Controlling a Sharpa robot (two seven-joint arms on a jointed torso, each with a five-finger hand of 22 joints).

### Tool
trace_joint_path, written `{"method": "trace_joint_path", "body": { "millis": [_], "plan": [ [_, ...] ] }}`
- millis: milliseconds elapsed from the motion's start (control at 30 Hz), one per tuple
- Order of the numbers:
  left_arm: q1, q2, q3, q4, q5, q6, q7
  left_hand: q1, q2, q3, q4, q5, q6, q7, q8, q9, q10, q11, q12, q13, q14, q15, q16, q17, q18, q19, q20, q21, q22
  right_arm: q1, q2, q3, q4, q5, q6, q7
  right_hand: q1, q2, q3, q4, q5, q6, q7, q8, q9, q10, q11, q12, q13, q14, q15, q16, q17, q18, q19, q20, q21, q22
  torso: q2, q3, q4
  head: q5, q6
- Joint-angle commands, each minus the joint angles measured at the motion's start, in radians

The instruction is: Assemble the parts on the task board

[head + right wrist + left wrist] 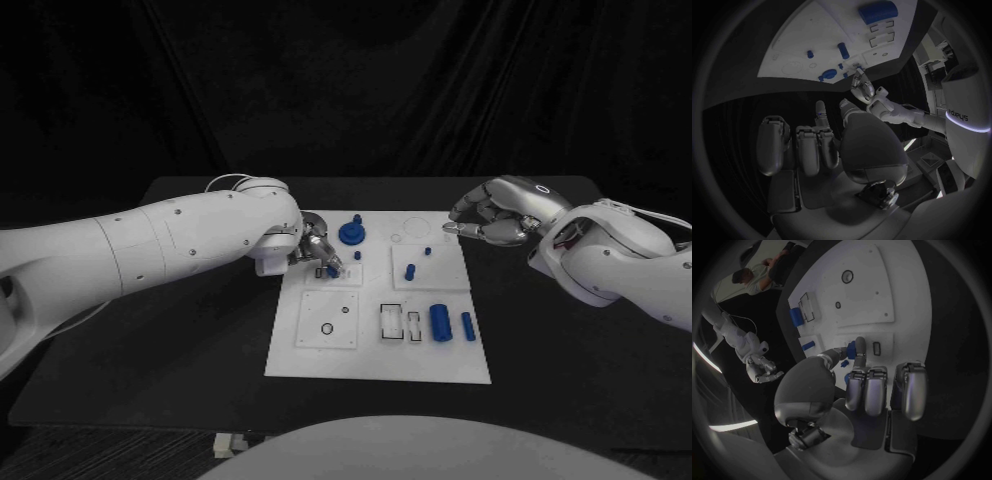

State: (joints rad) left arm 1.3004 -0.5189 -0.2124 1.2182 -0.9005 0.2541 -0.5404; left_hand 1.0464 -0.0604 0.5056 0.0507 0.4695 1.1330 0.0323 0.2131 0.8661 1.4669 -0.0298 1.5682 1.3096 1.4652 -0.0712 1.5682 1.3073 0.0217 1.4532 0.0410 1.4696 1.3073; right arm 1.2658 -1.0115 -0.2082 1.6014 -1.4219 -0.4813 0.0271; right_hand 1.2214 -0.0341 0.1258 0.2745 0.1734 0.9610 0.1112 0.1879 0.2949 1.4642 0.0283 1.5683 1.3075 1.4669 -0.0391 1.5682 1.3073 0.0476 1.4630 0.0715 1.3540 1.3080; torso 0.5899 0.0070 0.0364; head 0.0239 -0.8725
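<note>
The left hand [307, 250] pinches a small blue peg [332, 268] over the flat white task board [378, 352]. A fat blue cylinder [440, 323] lies farther right. The right hand [490, 215], fingers curled, holds nothing.

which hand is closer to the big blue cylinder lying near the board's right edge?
Right, narrowly. The right hand hovers past the far right corner of the white task board, holding nothing. The left hand pinches a small blue peg at the board's left side, further from the big blue cylinder.
</note>
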Motion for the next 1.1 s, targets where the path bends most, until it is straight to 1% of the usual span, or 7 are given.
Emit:
{"method": "trace_joint_path", "body": {
  "millis": [33,433,567,767,1100],
  "plan": [
    [0.001,-0.004,0.001,0.010,0.051,-0.032,-0.036,-0.009,0.002,0.078,-0.072,-0.003,0.003,-0.004,0.004,0.001,0.104,-0.007,0.003,0.261,0.106,-0.007,0.003,0.264,0.017,0.004,-0.004,0.000,0.160,-0.003,0.001,0.001,-0.001,-0.002,0.006,-0.020,0.012,0.002,-0.002,-0.006,0.005,0.007,-0.002,-0.005,0.002,0.107,0.006,0.003,0.263,0.104,0.008,0.003,0.263,0.006,0.000,0.006,-0.006,0.191,0.000,-0.0001,0.0002,0.003,0.000],
    [0.001,-0.012,0.001,0.022,0.042,-0.068,-0.031,-0.014,0.006,0.083,-0.068,-0.002,-0.003,-0.003,0.000,0.000,0.104,-0.007,0.003,0.261,0.106,-0.007,0.003,0.264,0.017,0.003,-0.005,-0.001,0.159,-0.013,0.002,0.001,-0.004,-0.002,0.007,-0.020,0.013,0.002,-0.002,-0.006,0.006,0.007,-0.002,-0.006,0.002,0.107,0.006,0.003,0.263,0.104,0.008,0.003,0.263,0.007,-0.001,0.006,-0.008,0.190,0.002,-0.0009,-0.0004,0.004,0.000],
    [0.001,-0.019,0.000,0.031,0.000,-0.101,-0.015,-0.015,0.006,0.085,-0.068,-0.002,-0.005,-0.003,-0.002,0.000,0.104,-0.006,0.003,0.261,0.106,-0.007,0.003,0.264,0.017,0.002,-0.005,-0.002,0.159,-0.016,0.001,0.001,-0.005,-0.002,0.006,-0.019,0.014,0.002,-0.002,-0.006,0.006,0.007,-0.002,-0.006,0.002,0.107,0.006,0.003,0.263,0.104,0.008,0.003,0.263,0.007,-0.002,0.006,-0.010,0.190,0.002,-0.0005,-0.0003,0.003,0.000],
    [0.000,-0.029,0.000,0.046,-0.017,-0.141,-0.001,-0.015,0.006,0.086,-0.068,-0.001,-0.006,-0.003,-0.003,0.000,0.104,-0.007,0.003,0.261,0.106,-0.007,0.003,0.264,0.017,0.002,-0.005,-0.001,0.159,-0.021,0.000,0.001,-0.006,-0.002,0.005,-0.019,0.016,0.003,-0.003,-0.007,0.007,0.008,-0.001,-0.006,0.003,0.107,0.006,0.003,0.263,0.104,0.009,0.003,0.263,0.008,-0.004,0.007,-0.014,0.189,0.002,-0.0009,-0.0006,0.004,0.000],
    [-0.004,-0.037,0.000,0.061,-0.022,-0.160,-0.006,-0.015,0.007,0.089,-0.068,0.000,-0.006,-0.003,-0.004,0.000,0.104,-0.007,0.003,0.261,0.106,-0.007,0.003,0.264,0.017,0.004,-0.005,-0.001,0.160,-0.027,-0.001,0.001,-0.006,-0.002,-0.001,-0.020,0.017,0.003,-0.003,-0.007,0.007,0.008,-0.001,-0.006,0.003,0.107,0.006,0.003,0.263,0.104,0.009,0.003,0.263,0.008,-0.005,0.007,-0.017,0.188,0.003,-0.0010,-0.0008,0.010,0.000]
  ]
}}
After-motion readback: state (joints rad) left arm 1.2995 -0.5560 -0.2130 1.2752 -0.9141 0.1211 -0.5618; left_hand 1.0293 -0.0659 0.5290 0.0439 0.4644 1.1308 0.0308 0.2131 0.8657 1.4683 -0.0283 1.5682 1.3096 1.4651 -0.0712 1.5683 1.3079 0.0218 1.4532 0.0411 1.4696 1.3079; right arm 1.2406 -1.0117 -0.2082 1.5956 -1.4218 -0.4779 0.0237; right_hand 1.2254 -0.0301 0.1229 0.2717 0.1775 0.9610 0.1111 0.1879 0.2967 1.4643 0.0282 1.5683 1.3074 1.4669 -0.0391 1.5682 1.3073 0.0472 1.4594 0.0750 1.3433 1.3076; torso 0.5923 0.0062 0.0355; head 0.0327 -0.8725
